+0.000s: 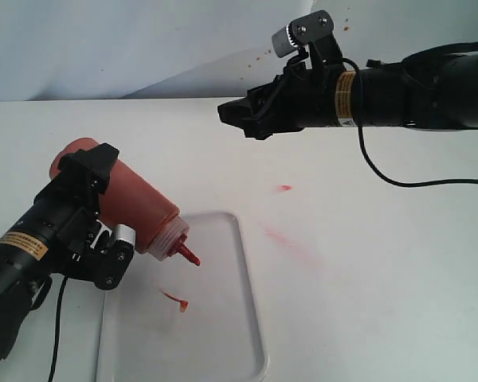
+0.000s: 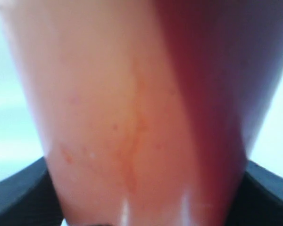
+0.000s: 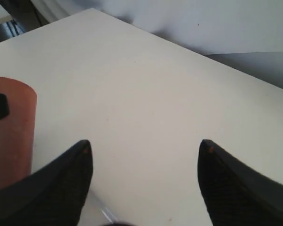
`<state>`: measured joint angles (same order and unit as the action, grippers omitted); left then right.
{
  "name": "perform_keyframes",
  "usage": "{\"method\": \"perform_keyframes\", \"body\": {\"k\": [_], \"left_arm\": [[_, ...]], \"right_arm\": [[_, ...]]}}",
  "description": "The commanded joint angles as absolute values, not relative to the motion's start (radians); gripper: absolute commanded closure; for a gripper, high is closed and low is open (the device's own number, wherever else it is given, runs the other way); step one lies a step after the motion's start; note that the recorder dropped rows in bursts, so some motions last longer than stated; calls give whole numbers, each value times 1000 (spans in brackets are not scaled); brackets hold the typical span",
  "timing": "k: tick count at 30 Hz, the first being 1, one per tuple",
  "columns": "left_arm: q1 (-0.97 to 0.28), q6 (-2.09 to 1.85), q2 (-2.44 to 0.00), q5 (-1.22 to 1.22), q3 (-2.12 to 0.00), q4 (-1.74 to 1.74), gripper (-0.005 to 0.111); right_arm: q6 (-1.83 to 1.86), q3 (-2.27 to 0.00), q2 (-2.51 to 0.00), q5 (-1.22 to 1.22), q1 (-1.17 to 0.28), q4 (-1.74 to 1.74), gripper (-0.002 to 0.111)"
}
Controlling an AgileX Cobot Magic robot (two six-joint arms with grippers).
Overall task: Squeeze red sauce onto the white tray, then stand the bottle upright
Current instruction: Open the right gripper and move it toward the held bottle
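The left gripper [image 1: 103, 219] has its fingers clamped on the body of the small translucent orange-red plastic squeeze bottle [image 1: 147, 211]. The bottle is held tilted, with its pointed red nozzle [image 1: 190, 255] down over the flat glossy white rectangular tray [image 1: 223, 318]. A small streak of bright red sauce [image 1: 175, 300] already lies on the tray under the nozzle. A likely risk is a drop hanging on the nozzle. If the bottle is turned upright too quickly, the drop could fall on the white table [image 1: 366, 270], where faint red smears [image 1: 276, 234] are already visible. The soft wall may also slip between the fingers, or the bottle may fall over if it is released while leaning. The exterior view alone shows the sauce on the tray. The left wrist view shows only the bottle wall [image 2: 132, 117], very close. The right wrist view shows the right gripper [image 3: 144, 150] with fingers [image 3: 80, 160] wide apart and empty, above the bare table, with the bottle's base [image 3: 12, 122] beside it.
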<state>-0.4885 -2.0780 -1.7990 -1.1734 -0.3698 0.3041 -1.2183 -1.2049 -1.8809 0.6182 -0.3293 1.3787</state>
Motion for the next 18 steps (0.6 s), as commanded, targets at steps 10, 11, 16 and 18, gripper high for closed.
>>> {"method": "perform_keyframes", "body": {"k": [10, 11, 16, 18], "left_arm": [[-493, -2071, -1792, -1221, -379, 307, 107], [-493, -2073, -1792, -1221, -379, 307, 107], [-493, -2073, -1792, -1221, -379, 307, 107], [-493, -2073, -1792, -1221, -379, 307, 107]], "right_arm": [[-1594, -1332, -1939, 850, -254, 1744, 49], [-1603, -1357, -1962, 925, -254, 1744, 49], [-1608, -1447, -2059, 1076, -257, 1744, 49], [-1597, -1463, -2083, 1038, -257, 1744, 49]]}}
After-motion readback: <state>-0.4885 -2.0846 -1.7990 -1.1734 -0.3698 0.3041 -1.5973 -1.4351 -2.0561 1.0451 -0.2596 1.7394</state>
